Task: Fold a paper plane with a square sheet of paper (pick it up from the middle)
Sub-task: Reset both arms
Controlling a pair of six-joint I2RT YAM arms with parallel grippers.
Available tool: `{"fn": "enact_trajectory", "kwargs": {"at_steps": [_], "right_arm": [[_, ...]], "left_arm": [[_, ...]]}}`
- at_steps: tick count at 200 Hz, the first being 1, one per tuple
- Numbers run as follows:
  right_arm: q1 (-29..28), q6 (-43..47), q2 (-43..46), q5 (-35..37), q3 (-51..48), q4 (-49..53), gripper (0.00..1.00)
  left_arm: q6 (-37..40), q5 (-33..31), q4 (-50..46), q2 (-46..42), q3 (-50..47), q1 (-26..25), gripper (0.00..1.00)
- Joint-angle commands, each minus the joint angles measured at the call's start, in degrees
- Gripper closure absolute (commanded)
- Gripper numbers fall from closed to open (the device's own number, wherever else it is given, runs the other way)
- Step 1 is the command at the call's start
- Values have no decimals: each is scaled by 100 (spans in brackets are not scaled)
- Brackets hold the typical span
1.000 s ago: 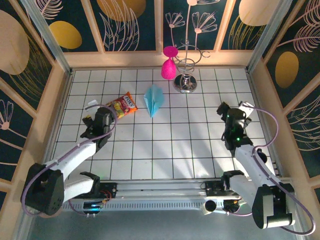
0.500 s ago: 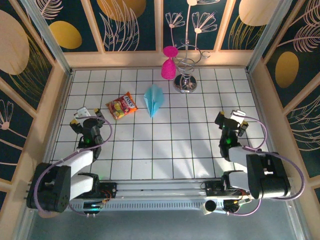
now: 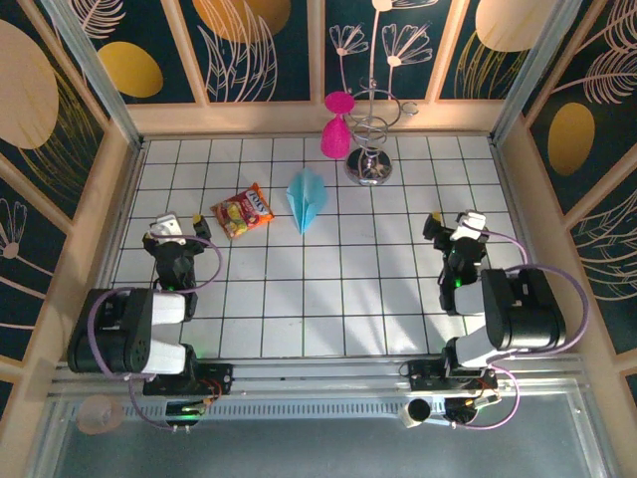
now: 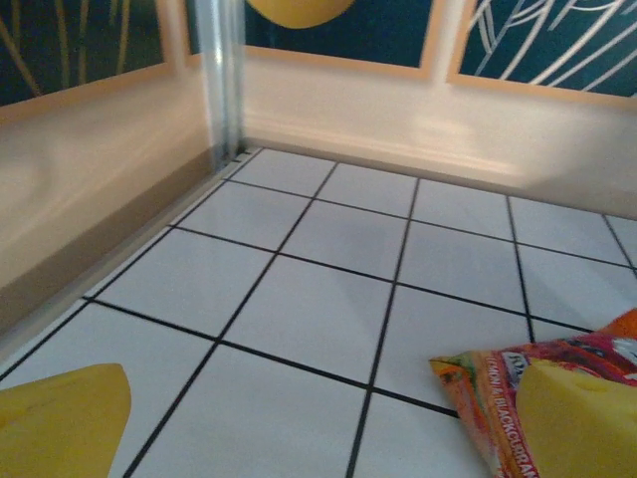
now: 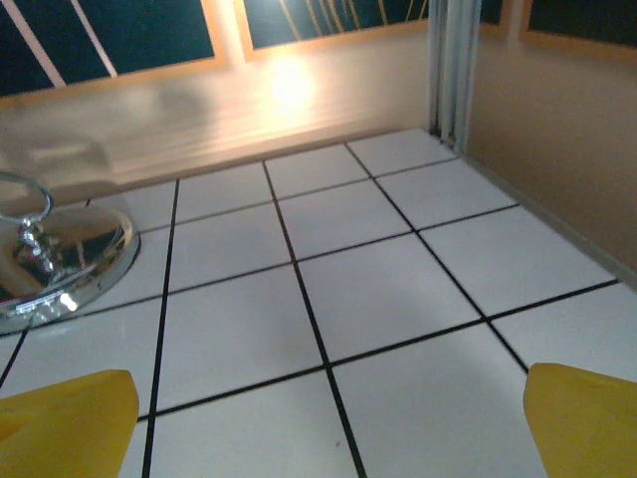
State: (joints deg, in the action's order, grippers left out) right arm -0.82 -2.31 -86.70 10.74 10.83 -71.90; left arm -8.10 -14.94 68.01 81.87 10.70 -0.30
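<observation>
A light-blue paper plane (image 3: pixel 307 199), the sheet folded into a narrow dart with a centre crease, lies flat on the white tiled floor, nose pointing toward me. No gripper touches it. My left gripper (image 3: pixel 174 229) hovers at the left side, open and empty, well left of the plane. Its yellow fingertips (image 4: pixel 62 423) stand wide apart in the left wrist view. My right gripper (image 3: pixel 455 222) hovers at the right side, open and empty, its yellow fingertips (image 5: pixel 585 423) far apart above bare tiles.
A red-and-yellow snack packet (image 3: pixel 244 210) lies left of the plane and beside my left gripper's right finger (image 4: pixel 478 383). A pink vase (image 3: pixel 335 134) and a chrome wire stand (image 3: pixel 370 164) stand at the back; the stand's base (image 5: pixel 60 259) is ahead-left of the right gripper. Walls enclose the floor.
Both arms have folded back toward their bases. The left gripper has moved left, away from the snack packet, and the right gripper has drawn in. The plane has not moved.
</observation>
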Motion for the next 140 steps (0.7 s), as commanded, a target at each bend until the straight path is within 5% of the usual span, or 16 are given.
{"fn": "enact_trajectory", "kwargs": {"at_steps": [1,82,140], "right_arm": [[42,149,-326,-251,-30,-915,1],[117,74,-283,-424,102,-549,1],[120,79,-286,-422,104,-551,1]], "left_arm": [[124,530,1081,364,-37,56,1],[76,287,1052,596,70,58,1],[334,991,1281,594,-43,65,1]]}}
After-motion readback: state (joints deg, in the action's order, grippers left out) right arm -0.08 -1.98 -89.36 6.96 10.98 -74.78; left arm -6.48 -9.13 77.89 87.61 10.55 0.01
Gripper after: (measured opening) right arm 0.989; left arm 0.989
